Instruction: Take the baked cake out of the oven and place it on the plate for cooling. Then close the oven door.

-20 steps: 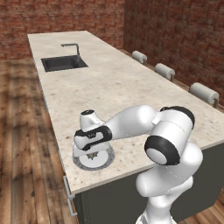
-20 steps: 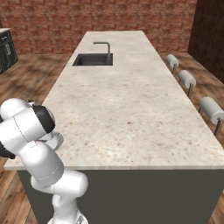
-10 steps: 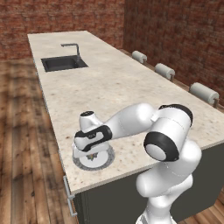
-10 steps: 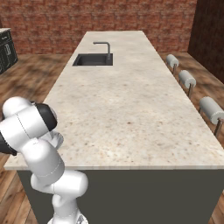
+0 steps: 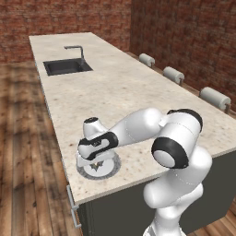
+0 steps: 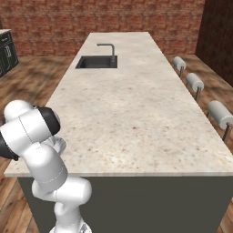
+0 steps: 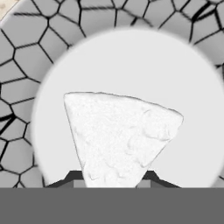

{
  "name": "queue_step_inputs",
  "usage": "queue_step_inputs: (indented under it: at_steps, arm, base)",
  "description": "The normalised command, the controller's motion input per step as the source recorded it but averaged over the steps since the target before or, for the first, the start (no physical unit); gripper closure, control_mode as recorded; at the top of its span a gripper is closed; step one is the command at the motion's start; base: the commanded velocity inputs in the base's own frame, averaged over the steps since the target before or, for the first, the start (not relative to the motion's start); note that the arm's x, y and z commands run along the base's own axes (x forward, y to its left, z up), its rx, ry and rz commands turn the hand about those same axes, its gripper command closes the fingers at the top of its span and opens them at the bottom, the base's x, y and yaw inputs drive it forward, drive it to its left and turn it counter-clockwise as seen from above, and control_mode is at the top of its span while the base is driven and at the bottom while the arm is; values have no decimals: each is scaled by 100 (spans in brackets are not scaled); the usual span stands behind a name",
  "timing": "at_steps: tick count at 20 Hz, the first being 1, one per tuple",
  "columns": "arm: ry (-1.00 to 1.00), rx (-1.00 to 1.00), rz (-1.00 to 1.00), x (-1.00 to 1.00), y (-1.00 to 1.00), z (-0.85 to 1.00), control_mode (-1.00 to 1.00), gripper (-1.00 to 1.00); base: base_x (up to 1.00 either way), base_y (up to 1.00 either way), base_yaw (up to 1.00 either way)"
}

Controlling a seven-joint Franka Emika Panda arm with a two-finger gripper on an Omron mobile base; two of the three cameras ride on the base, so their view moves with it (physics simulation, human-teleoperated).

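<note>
Hanging low over the near left corner of the desk (image 5: 138, 97), the hand (image 5: 94, 162) sits directly above a round plate (image 5: 109, 168) with a grey crackle-patterned rim. Against the pictures from a second and half a second ago, the hand has barely shifted; the wrist looks a touch lower toward the plate, and the base views have not moved at all.

In the hand view, the plate's smooth white middle (image 7: 175, 78) lies right under the camera, with the dark-veined rim (image 7: 26, 65) curving around the top and left. On that white middle lies the baked cake (image 7: 120, 133), here a pale, rough-surfaced wedge, its wide edge toward the top of the view and its narrow end running down between the dark fingertips (image 7: 70, 178). The tips stand just beside the wedge's narrow end on either side; whether they press it or have let go cannot be told.

Further right in the left base view, the white arm (image 5: 138, 131) bends back across the desk edge to its bulky elbow (image 5: 177, 140). Far up the desk a dark sink (image 5: 67, 67) with a faucet (image 5: 77, 50) is set in, and three rolled stools (image 5: 173, 74) line the right side.
</note>
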Motion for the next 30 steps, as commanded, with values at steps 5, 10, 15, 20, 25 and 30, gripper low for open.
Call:
queue_step_inputs:
  at_steps: [5, 10, 15, 20, 25, 30]
  arm:
    - [0, 1, 0, -2, -2, 10, -100, -100]
    - [0, 6, 0, -5, 0, 40, -100, -100]
    - [1, 0, 0, -11, 0, 43, -100, -100]
    - [0, 0, 0, -21, -2, 36, -100, -100]
    - [0, 0, -2, -34, -19, 31, -100, -100]
    - [0, 0, -1, -42, -36, 20, -100, -100]
  base:
    - [0, 0, 0]
    - [0, 0, 0]
    - [0, 0, 0]
    - [0, 0, 0]
    - [0, 0, 0]
    - [0, 0, 0]
